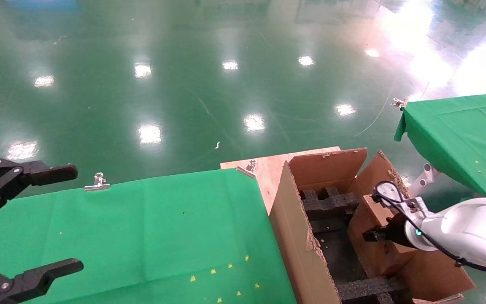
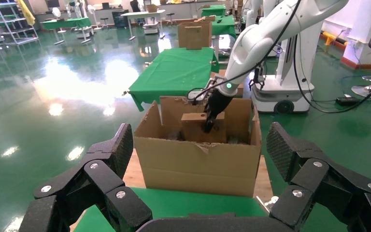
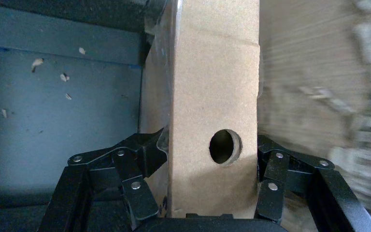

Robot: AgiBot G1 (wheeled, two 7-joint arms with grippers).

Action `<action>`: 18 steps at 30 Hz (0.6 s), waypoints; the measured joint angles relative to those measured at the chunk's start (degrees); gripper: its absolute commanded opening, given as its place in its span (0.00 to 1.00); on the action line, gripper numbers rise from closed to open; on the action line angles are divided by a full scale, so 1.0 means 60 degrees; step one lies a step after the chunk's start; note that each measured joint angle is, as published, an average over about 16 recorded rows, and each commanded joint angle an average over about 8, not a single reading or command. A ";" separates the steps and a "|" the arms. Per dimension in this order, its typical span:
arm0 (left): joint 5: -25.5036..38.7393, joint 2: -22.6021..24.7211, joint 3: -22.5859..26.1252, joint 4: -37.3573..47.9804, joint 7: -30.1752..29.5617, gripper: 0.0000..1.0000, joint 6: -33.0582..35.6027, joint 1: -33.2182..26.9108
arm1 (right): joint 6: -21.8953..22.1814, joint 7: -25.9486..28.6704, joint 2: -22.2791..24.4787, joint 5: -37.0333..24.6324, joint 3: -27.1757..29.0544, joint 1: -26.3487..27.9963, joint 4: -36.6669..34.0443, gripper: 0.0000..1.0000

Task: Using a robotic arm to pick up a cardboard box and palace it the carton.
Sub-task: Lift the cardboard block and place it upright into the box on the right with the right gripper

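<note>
Both right pincer (image 3: 211, 166) fingers clamp cardboard box (image 3: 216, 96) inside carton (image 1: 298, 236).

Glossy white right arm (image 1: 475, 228), black wrist with a small green light, black cable looped along it — grey camera block near the wrist, black linked-finger left gripper (image 1: 36, 219) with silver screws, ribbed pads (image 2: 282, 150)

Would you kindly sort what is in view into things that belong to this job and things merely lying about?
Job:
- right gripper, shut on the cardboard box
- carton, the box held inside it

Lying about:
- left gripper, open, over the green cloth
- metal clip
- second green table
</note>
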 measured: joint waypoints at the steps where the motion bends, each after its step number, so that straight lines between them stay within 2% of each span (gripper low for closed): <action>1: 0.0000 0.0000 0.0000 0.0000 0.0000 1.00 0.0000 0.0000 | 0.0075 -0.0026 -0.0085 0.0038 -0.0016 -0.0058 -0.0163 0.00; 9: -0.0002 -0.0001 0.0002 0.0000 0.0001 1.00 -0.0001 -0.0001 | 0.0649 -0.0510 -0.0774 0.0600 -0.0122 -0.0430 -0.1543 0.00; 18: -0.0003 -0.0002 0.0005 0.0000 0.0002 1.00 -0.0002 -0.0001 | 0.0998 -0.1516 -0.1310 0.1583 -0.0223 -0.0682 -0.2689 0.00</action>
